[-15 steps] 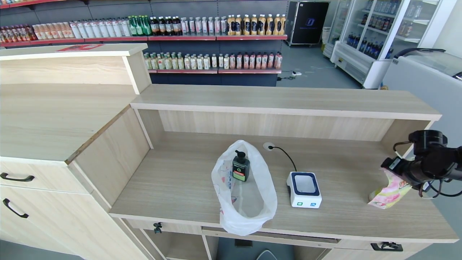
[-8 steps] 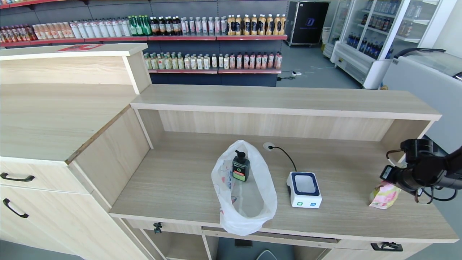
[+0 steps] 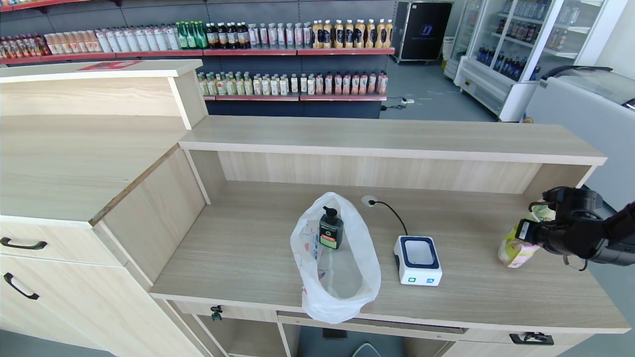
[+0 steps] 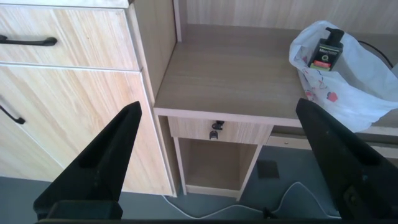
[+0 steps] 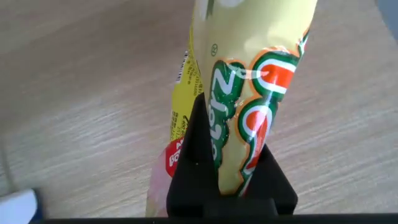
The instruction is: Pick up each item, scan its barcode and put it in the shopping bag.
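Observation:
A pink, yellow and green snack bag [image 3: 516,248] rests on the right end of the counter, with my right gripper [image 3: 533,233] shut on it. In the right wrist view the snack bag [image 5: 249,93] is pinched between the dark fingers [image 5: 199,149]. A white shopping bag [image 3: 337,263] lies open mid-counter with a black pump bottle [image 3: 331,229] standing in it. The white barcode scanner [image 3: 417,259] sits right of the bag. My left gripper [image 4: 217,174] is open, high in front of the counter's left part, far from the shopping bag [image 4: 348,68].
The counter [image 3: 248,248] has a raised back shelf [image 3: 387,139] and a side wall at the right end. A black cable [image 3: 392,213] runs from the scanner to a hole. Drawers with dark handles [image 4: 25,42] stand on the left.
My right gripper has turned and closed on the snack bag. The bag now stands more upright in the grip.

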You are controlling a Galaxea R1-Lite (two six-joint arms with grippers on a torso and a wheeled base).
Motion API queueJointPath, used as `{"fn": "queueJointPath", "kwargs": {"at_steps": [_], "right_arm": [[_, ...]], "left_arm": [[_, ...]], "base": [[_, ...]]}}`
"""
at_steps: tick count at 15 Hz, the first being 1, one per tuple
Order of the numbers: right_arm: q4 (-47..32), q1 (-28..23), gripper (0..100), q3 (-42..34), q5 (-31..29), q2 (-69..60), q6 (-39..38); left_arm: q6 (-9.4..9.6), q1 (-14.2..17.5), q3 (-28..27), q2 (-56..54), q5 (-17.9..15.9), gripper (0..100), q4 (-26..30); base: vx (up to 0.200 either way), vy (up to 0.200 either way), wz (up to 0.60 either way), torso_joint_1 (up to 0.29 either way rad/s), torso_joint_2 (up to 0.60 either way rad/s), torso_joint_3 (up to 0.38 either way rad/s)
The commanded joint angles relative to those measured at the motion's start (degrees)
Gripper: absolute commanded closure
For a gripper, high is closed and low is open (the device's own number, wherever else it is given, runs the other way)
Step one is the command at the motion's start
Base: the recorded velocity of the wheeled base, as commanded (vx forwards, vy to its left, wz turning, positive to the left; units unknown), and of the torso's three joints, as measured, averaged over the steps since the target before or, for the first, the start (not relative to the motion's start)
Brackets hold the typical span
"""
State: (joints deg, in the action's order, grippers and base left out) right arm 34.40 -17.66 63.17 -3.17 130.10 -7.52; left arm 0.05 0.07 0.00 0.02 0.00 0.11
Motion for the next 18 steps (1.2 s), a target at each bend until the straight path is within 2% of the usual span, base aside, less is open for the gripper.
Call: {"fn": "queueJointPath", "kwargs": {"at_steps": [1, 2, 5, 6, 7, 10, 13, 15, 18], "right_arm": [[2.6, -0.8, 100, -2.4, 14.1, -9.2, 3.9], [2.3, -2.1, 100, -3.7, 26.3, -14.4, 4.3], [-2.8, -8.2, 100, -7.8, 72.1, -30.4, 3.5], [-4.4, -10.2, 100, -8.2, 83.1, -33.7, 2.2], [-4.8, -10.5, 100, -8.3, 88.9, -35.8, 0.2], [-4.6, -7.5, 100, -8.3, 90.4, -41.5, -7.1], [-4.8, -0.9, 100, -8.2, 90.4, -46.7, -8.2], [-4.4, 6.1, 100, -8.1, 90.4, -50.4, -10.8], [-4.3, 12.2, 100, -6.3, 90.4, -51.4, -10.9]], "left_arm": [[-0.05, 0.0, 0.0, 0.0, 0.0, 0, 0.0], [-0.05, 0.0, 0.0, 0.0, 0.0, 0, 0.0], [-0.05, 0.0, 0.0, 0.0, 0.0, 0, 0.0], [-0.05, 0.0, 0.0, 0.0, 0.0, 0, 0.0], [0.04, 0.0, 0.0, 0.0, 0.0, 0, 0.0], [-0.05, 0.0, 0.0, 0.0, 0.0, 0, 0.0], [-0.05, 0.0, 0.0, 0.0, 0.0, 0, 0.0], [-0.05, 0.0, 0.0, 0.0, 0.0, 0, 0.0], [0.04, 0.0, 0.0, 0.0, 0.0, 0, 0.0]], "base": [[0.0, 0.0, 0.0, 0.0, 0.0, 0.0], [0.0, 0.0, 0.0, 0.0, 0.0, 0.0], [0.0, 0.0, 0.0, 0.0, 0.0, 0.0], [0.0, 0.0, 0.0, 0.0, 0.0, 0.0], [0.0, 0.0, 0.0, 0.0, 0.0, 0.0], [0.0, 0.0, 0.0, 0.0, 0.0, 0.0], [0.0, 0.0, 0.0, 0.0, 0.0, 0.0], [0.0, 0.0, 0.0, 0.0, 0.0, 0.0], [0.0, 0.0, 0.0, 0.0, 0.0, 0.0]]}}
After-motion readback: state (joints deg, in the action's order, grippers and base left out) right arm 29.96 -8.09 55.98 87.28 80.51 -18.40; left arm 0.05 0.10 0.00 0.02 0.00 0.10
